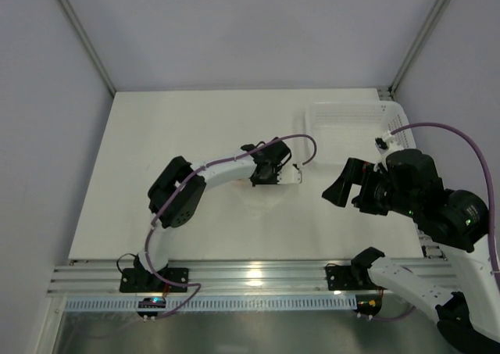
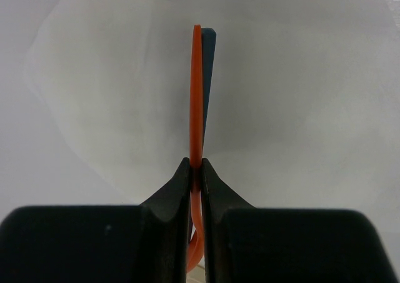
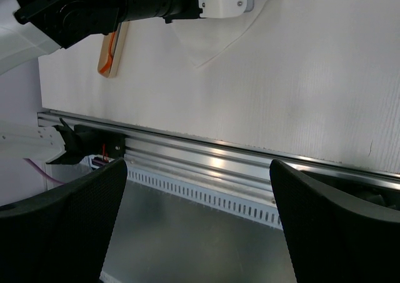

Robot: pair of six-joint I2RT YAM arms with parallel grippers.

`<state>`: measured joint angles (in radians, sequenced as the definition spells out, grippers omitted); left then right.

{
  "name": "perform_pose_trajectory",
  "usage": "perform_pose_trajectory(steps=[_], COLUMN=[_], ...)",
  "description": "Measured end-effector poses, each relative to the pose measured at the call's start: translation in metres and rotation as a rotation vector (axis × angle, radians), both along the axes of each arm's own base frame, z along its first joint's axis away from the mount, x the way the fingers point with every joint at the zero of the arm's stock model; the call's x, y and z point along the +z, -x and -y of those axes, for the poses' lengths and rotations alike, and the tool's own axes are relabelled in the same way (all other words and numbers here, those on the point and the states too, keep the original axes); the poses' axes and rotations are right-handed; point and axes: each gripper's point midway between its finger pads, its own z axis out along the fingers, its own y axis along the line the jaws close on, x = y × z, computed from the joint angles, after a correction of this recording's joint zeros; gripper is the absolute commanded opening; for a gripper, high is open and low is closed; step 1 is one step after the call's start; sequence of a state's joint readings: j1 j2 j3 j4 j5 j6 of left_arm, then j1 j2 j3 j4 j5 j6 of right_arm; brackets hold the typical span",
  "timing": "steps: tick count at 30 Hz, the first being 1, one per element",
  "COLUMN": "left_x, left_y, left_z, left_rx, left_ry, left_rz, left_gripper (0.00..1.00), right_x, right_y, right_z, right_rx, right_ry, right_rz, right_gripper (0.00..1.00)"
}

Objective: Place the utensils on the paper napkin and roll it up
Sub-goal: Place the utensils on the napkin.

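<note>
Over the paper napkin (image 2: pixel 112 108), the left gripper (image 2: pixel 195 164) pinches the utensils (image 2: pixel 199 95); right of it, the right gripper (image 3: pixel 197 170) has its jaws spread wide.

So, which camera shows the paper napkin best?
The left wrist view: the paper napkin spreads across the frame, its outline clear behind the held utensils. The right wrist view shows only one corner; in the top view it hardly shows, white on the white table.
</note>
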<state>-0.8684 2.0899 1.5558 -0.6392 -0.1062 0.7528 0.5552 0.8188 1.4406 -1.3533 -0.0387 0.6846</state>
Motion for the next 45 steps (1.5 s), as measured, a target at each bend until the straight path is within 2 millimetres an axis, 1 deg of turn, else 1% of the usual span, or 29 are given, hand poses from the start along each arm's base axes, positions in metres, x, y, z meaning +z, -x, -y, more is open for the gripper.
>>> perform_pose_trajectory(steps=[9, 15, 16, 21, 24, 28, 30, 38, 45], left_x=[-0.0053, -0.0046, -0.0044, -0.0042, -0.0043, -0.0043, -0.0043, -0.0041, -0.0024], left_y=[-0.0026, -0.0032, -0.0033, -0.0034, -0.0032, -0.0031, -0.003, -0.0034, -0.0075], left_z=[0.0015, 0.0021, 0.0023, 0.0025, 0.0025, 0.0024, 0.0025, 0.0027, 0.0021], left_rx=[0.003, 0.003, 0.003, 0.006, 0.006, 0.009, 0.01, 0.014, 0.022], left_ry=[-0.008, -0.006, -0.005, -0.004, -0.004, -0.003, -0.002, 0.0, -0.004], left_rz=[0.0, 0.002, 0.002, 0.002, 0.002, 0.001, 0.001, 0.002, 0.024], left_gripper=[0.0, 0.03, 0.06, 0.13, 0.16, 0.23, 0.25, 0.25, 0.27], right_x=[-0.0017, -0.0017, -0.0017, -0.0019, -0.0019, -0.0017, -0.0017, -0.0017, -0.0017], right_y=[-0.0009, -0.0009, -0.001, -0.0009, -0.0009, -0.001, -0.0009, -0.001, -0.0009], right_z=[-0.0005, -0.0005, -0.0005, -0.0005, -0.0005, -0.0005, -0.0005, -0.0005, -0.0006], right_rx=[-0.001, -0.001, -0.001, -0.001, -0.001, -0.001, -0.001, -0.001, 0.0], right_ry=[0.006, 0.006, 0.006, 0.006, 0.006, 0.006, 0.006, 0.006, 0.006], right_rz=[-0.01, -0.01, -0.01, -0.01, -0.01, -0.01, -0.01, -0.01, -0.01], right_gripper=[1.0, 0.99, 0.99, 0.99, 1.0, 0.99, 0.99, 0.99, 1.0])
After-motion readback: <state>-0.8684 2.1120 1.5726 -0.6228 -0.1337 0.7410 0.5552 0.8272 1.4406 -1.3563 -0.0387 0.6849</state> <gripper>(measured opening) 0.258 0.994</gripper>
